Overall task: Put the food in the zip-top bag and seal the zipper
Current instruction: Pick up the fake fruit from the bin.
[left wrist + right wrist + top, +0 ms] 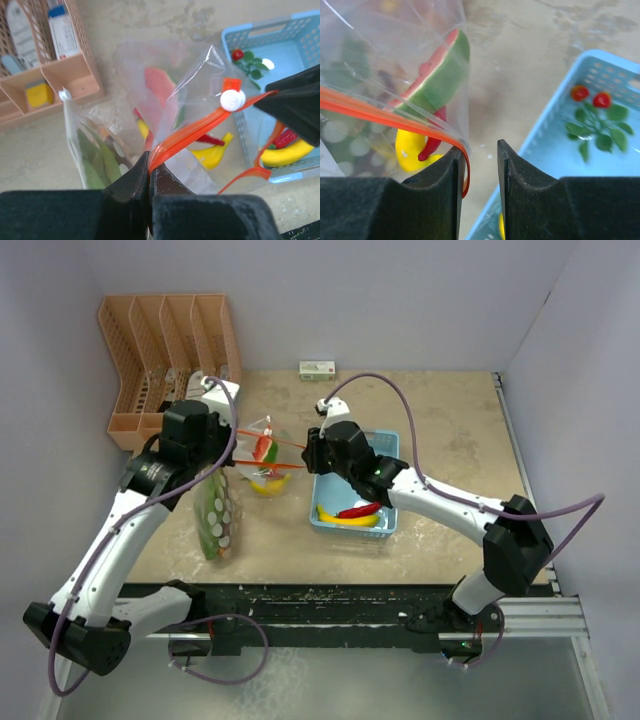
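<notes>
The clear zip-top bag (262,445) hangs between my two grippers, its orange zipper (200,130) stretched across the top with a white slider (232,100) on it. Inside lie a watermelon slice (440,75), a yellow banana (410,147) and a red chilli (432,145). My left gripper (149,162) is shut on the zipper's left end. My right gripper (480,150) is open; the zipper's other end (466,170) curls against its left finger. A banana (345,518) and a red chilli (360,509) lie in the light-blue basket (390,520).
A clear packet with green contents (215,520) lies left of the bag. An orange slotted rack (165,350) stands at the back left, a small box (318,370) by the back wall. Red pieces with green leaves (592,117) show on the basket floor.
</notes>
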Available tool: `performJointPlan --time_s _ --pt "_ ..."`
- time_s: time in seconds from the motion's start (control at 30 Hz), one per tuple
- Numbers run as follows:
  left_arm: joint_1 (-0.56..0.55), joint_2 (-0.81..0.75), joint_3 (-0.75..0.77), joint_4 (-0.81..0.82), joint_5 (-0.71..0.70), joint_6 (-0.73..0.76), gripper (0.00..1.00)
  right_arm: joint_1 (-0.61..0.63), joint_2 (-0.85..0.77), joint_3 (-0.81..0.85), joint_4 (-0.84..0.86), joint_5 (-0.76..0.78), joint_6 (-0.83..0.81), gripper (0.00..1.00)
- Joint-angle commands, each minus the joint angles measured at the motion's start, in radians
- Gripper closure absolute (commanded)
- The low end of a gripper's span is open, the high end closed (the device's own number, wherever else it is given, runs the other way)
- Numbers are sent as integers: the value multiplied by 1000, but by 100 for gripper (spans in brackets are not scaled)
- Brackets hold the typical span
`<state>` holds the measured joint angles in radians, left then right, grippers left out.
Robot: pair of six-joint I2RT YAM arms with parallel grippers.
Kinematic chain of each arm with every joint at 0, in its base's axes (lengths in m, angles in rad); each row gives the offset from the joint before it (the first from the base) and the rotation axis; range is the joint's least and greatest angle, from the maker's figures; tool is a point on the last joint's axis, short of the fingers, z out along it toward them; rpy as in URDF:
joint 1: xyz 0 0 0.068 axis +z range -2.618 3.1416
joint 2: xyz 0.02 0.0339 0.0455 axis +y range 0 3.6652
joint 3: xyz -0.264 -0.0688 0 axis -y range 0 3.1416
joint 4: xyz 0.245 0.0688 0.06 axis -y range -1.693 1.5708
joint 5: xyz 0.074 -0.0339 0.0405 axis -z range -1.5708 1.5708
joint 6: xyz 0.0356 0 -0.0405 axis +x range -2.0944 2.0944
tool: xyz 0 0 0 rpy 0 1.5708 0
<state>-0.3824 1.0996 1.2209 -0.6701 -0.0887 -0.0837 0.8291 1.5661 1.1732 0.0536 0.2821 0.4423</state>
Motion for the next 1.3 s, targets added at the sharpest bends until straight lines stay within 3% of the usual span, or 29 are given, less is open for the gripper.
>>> performJointPlan --time_s 0.0,0.13,0.33,0.4,0.7,0.93,1.03,1.27 --pt "14 -79 114 3 -17 68 100 -22 23 45 43 -176 -6 68" --pt "13 -36 27 93 123 23 100 -22 31 30 54 -221 -6 61" --pt "13 87 -281 439 344 -189 100 -22 -32 0 32 -242 -49 43" --pt "13 139 -312 490 370 -214 100 -22 -59 -6 11 -230 -62 41" --pt "13 150 -299 501 362 -208 100 -67 -149 -41 -44 -60 -23 42" --pt "13 116 -298 493 371 -202 100 -178 70 70 -175 -3 7 39" --pt "12 106 -297 491 374 -197 100 -223 136 80 -146 -7 10 31" --pt "12 97 -299 485 382 -192 100 -284 257 113 -64 -42 -40 29"
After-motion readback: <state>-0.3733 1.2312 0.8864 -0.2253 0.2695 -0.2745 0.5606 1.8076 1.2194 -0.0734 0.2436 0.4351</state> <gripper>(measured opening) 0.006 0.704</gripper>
